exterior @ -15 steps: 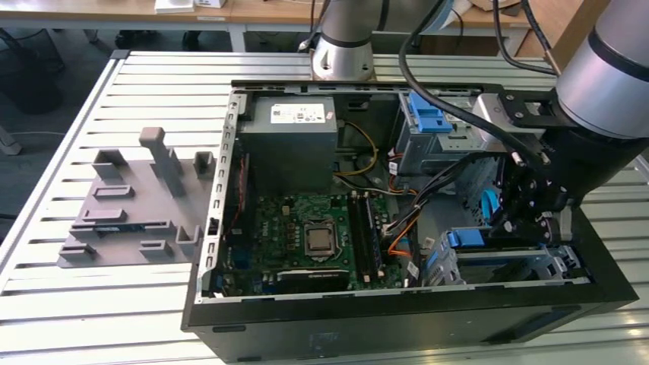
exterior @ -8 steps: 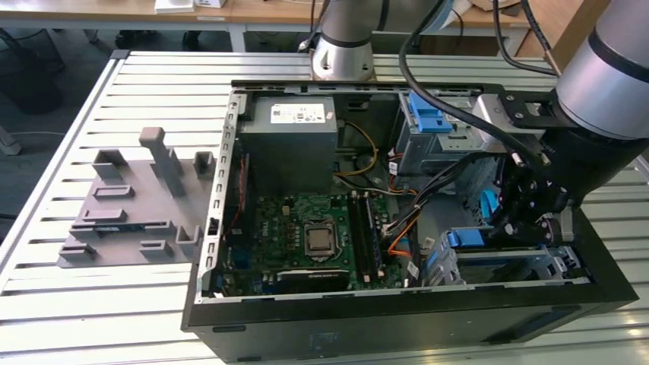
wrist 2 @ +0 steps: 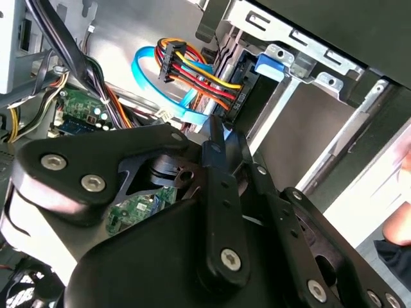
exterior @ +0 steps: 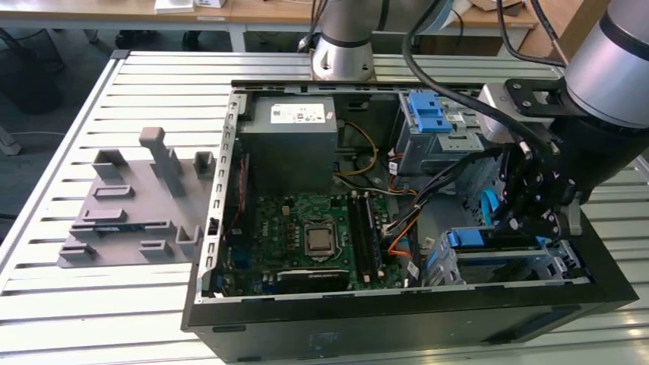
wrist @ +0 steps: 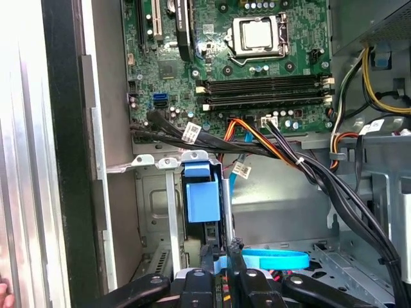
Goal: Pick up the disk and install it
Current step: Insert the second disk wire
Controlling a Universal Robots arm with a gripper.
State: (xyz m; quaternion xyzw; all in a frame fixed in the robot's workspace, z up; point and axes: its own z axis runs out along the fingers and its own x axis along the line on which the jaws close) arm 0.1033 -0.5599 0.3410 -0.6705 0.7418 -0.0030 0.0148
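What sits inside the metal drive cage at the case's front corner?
In the first wrist view, a blue carrier stands in the drive cage, the tool just beside it. The disk itself is covered.

arm bent low; fingers [wrist: 218, 256] pressed together

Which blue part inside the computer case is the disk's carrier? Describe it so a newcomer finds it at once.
Start at the open black computer case. At its corner on the exterior view's lower right, a metal drive cage sits just under the gripper. The disk's blue carrier shows at that cage's end: a smooth blue tab, unlike the ribbed blue latch on the other cage.
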